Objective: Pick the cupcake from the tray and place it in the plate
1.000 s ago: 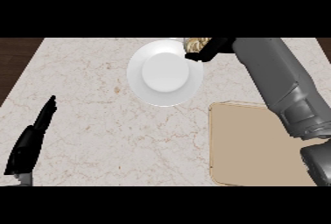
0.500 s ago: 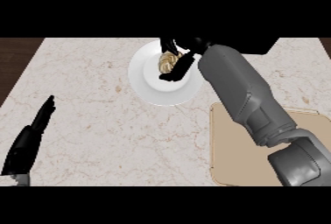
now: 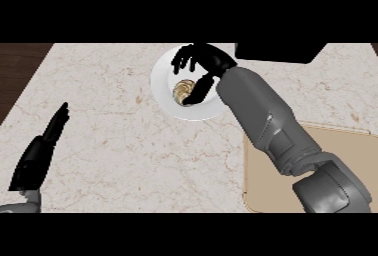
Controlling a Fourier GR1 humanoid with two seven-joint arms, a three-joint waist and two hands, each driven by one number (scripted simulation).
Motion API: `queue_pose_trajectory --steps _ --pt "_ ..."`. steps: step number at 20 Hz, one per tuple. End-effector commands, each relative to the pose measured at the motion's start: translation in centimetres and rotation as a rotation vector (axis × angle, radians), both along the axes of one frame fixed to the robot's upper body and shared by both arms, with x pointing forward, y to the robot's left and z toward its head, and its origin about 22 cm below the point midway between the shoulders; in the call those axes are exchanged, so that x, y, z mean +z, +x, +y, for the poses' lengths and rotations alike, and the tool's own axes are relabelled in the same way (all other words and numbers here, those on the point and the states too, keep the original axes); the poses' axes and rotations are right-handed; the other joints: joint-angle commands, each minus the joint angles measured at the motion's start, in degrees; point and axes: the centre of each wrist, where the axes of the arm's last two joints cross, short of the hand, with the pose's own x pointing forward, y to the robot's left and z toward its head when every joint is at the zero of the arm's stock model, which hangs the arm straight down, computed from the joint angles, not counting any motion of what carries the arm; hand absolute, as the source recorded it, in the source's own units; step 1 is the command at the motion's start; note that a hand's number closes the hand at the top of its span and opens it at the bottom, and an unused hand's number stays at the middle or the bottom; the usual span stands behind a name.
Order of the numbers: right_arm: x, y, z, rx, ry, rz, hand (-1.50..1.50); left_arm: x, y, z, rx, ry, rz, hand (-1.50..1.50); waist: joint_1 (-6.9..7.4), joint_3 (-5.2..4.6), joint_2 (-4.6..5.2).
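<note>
Since 0.5 s ago the small tan cupcake point(image 3: 181, 91) has come in from the far rim toward the middle of the round white plate point(image 3: 164, 80). Near left, the black left hand point(image 3: 43, 150) rests on the pale marble counter point(image 3: 111, 100), fingers straight and together. Near right, the flat beige tray point(image 3: 332, 160) shows no cupcake. Farther off, the black right hand point(image 3: 201, 62) has its fingers open by the cupcake on the plate. Pick and carry look done, approx. Only withdrawal is left.

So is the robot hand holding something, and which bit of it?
No. The right robot hand has let go of the cupcake, its fingers open over the white plate. The left robot hand holds nothing.
</note>
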Motion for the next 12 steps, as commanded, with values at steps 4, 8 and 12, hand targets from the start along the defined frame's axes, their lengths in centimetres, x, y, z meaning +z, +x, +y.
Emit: queue_pose_trajectory --steps 4,8,12 --pt "-0.5 -0.1 -0.2 -0.063 0.166 0.014 -1.5 0.2 -1.2 -0.4 -0.015 0.004 0.003 0.0 0.32 0.08 -0.22" --pt "-0.8 -0.1 -0.9 -0.135 0.379 0.036 -1.5 0.7 -0.1 0.6 0.025 0.01 -0.008 0.0 -1.29 0.09 -0.17" --pt "1.4 1.2 -3.6 -0.273 0.46 0.056 -1.5 -0.7 -1.3 -0.2 0.03 0.015 -0.004 0.0 -0.97 0.07 -0.15"
